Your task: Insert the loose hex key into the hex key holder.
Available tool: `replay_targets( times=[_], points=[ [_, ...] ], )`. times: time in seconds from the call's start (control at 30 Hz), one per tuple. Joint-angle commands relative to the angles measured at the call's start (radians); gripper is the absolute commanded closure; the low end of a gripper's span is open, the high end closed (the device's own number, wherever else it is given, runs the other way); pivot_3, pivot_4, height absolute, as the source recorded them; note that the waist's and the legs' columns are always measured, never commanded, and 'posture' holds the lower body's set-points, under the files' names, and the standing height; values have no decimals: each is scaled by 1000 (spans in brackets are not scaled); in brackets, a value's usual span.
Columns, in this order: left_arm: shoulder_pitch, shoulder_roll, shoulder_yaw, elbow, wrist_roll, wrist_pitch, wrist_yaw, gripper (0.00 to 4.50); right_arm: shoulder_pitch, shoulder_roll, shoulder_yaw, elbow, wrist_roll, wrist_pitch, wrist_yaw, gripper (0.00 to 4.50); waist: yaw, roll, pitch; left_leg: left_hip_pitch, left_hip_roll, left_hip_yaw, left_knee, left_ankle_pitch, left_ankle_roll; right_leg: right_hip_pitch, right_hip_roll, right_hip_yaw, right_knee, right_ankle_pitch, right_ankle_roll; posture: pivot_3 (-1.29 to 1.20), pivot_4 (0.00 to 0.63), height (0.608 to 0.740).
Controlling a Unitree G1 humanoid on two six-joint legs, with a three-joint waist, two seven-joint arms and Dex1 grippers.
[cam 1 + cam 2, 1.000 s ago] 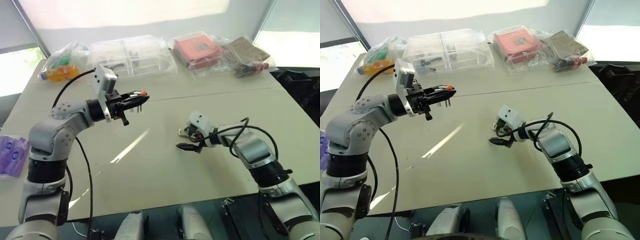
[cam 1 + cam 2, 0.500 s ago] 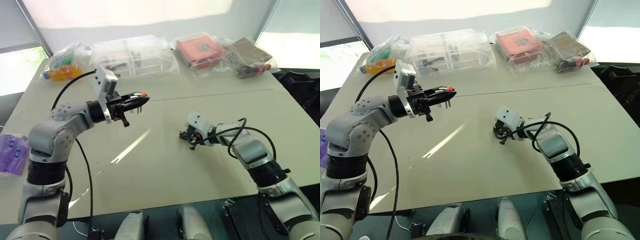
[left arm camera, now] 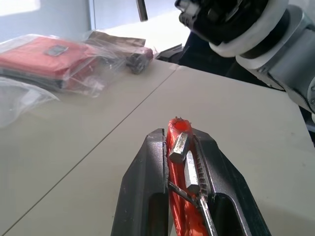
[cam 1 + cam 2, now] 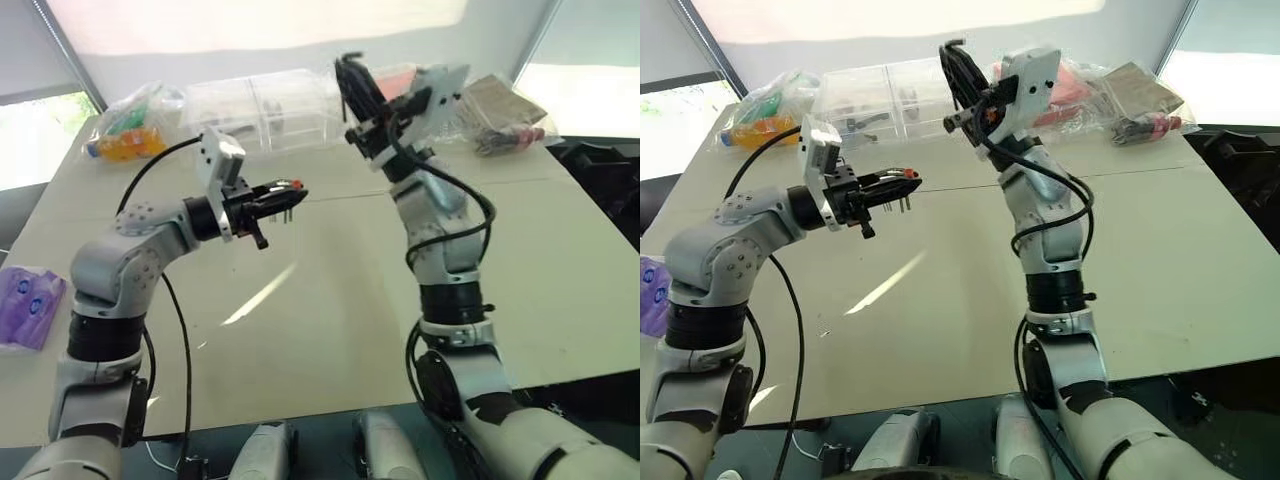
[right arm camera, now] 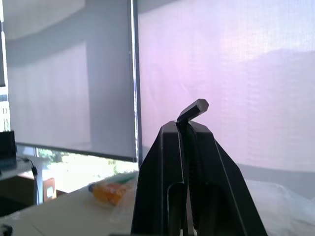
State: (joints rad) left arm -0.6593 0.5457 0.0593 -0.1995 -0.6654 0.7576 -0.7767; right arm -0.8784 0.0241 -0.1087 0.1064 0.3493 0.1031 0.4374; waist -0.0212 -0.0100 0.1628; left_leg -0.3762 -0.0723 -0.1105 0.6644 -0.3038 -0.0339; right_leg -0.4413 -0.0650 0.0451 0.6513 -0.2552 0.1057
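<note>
Right wrist view: loose hex key pinched in raised right gripper, bent end poking past fingertips; left gripper clamping hex key holder level.

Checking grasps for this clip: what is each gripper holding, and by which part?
The left gripper clamps the hex key holder by its orange sides. The right gripper pinches the loose hex key just below its bent end.

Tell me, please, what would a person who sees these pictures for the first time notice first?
First, the right hand raised high above the table, shut on the loose hex key, whose bent end pokes out past its fingertips. Next, the left hand, held level over the table's left half, clamps the orange hex key holder. Bagged items, among them a red box, line the table's far edge.
</note>
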Motion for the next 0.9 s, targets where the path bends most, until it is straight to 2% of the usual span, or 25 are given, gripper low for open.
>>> replay_targets(
  times=[0.03, 0.27, 0.63, 0.9],
  points=[
    [-43, -7, 9, 4, 9, -29, 4, 4402, -8, 56, 12, 5, 26, -70, -17, 4469, -1, 0, 0, 0, 0, 0, 0, 0, 0, 0, 0, 0, 0, 0, 0, 0, 150, 740],
    [-92, -30, 14, 52, 26, -43, 21, 4402, 56, 108, 86, -22, -1, -138, -9, 4469, -15, 0, 0, 0, 0, 0, 0, 0, 0, 0, 0, 0, 0, 0, 0, 0, 150, 740],
    [-130, -43, 14, 102, 33, -46, 25, 4402, 127, 88, 176, -105, 15, -121, 60, 4469, -29, 0, 0, 0, 0, -1, -2, 0, 0, -2, 0, 0, 3, 0, 0, 0, 150, 740],
    [-142, -50, 17, 108, 36, -47, 23, 4402, 133, 85, 190, -107, 12, -117, 61, 4469, -26, 0, 0, 0, 0, -1, -1, 0, 0, -2, 0, 0, 3, 0, 0, 0, 150, 740]
  ],
)
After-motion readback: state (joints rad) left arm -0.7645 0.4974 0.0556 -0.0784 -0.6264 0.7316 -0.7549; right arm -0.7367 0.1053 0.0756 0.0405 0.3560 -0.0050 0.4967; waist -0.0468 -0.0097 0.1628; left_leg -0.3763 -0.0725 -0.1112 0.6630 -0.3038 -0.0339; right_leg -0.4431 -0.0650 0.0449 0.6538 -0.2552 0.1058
